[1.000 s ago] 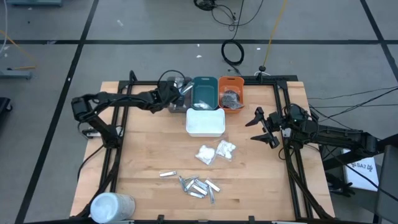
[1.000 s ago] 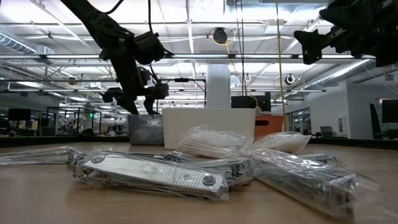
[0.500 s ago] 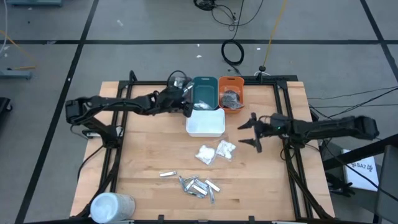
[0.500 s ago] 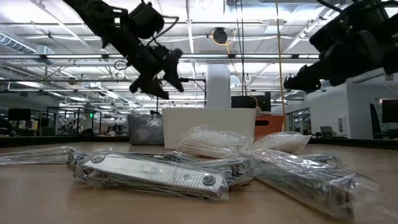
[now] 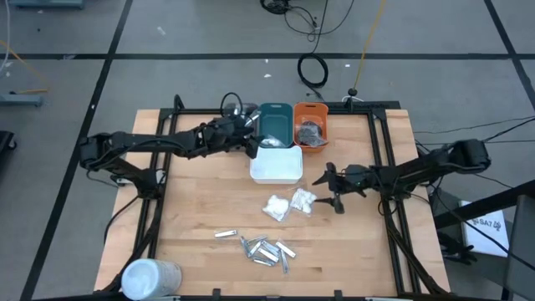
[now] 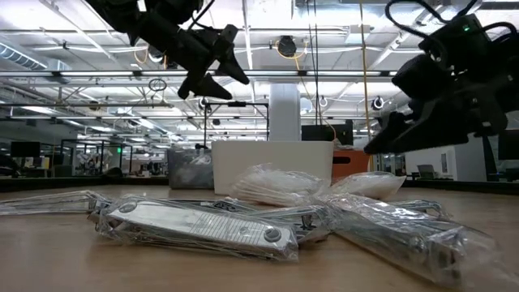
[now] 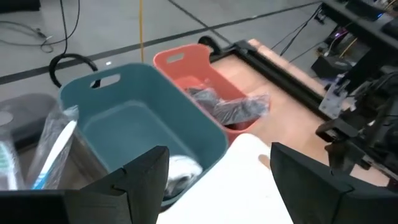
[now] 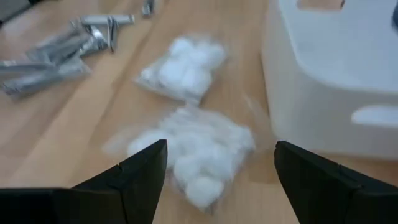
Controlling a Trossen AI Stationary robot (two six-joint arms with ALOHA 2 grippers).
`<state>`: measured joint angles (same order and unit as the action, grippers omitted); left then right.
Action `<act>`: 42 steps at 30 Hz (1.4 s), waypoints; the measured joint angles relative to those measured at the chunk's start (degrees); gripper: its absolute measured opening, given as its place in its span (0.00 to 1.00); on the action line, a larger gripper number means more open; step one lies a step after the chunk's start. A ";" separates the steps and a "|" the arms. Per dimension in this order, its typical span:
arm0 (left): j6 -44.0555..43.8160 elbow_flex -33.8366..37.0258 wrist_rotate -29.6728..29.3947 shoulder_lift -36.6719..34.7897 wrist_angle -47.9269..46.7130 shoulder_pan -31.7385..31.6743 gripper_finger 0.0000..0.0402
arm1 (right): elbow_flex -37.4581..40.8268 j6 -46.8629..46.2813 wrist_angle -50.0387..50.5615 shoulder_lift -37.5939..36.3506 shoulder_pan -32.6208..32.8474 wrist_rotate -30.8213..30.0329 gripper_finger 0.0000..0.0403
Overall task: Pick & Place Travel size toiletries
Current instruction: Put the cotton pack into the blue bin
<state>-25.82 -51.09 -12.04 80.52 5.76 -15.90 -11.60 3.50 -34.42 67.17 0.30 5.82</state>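
Right gripper, jaws spread and empty, hovers just beside two white packets mid-desk. Left gripper, jaws spread, hangs over the teal tray; silver sachets lie nearer the front edge.

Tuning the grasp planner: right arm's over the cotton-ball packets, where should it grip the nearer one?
Take the nearer cotton-ball packet across its puffy middle, from straight above. It lies flat and soft on the table, clear of the white tray; the open right pincer hovers over it.

Wooden table: four trays, white packets, seemingly silver sachets, white cylinder.
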 joint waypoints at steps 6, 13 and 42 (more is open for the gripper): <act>2.24 0.01 -0.26 0.04 3.38 2.96 0.68 | -0.69 -3.06 0.00 4.50 0.00 0.12 0.70; 13.98 0.06 -4.14 -1.84 4.52 10.08 0.68 | -2.87 -5.83 -0.06 7.36 0.85 0.14 0.70; -10.98 18.11 -30.66 -32.58 -27.89 20.98 0.68 | -2.91 -5.81 -0.95 12.57 2.08 -0.94 0.40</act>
<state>-36.81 -32.98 -42.70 47.94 -22.14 5.08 -14.51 -2.31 -35.37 79.75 2.37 4.88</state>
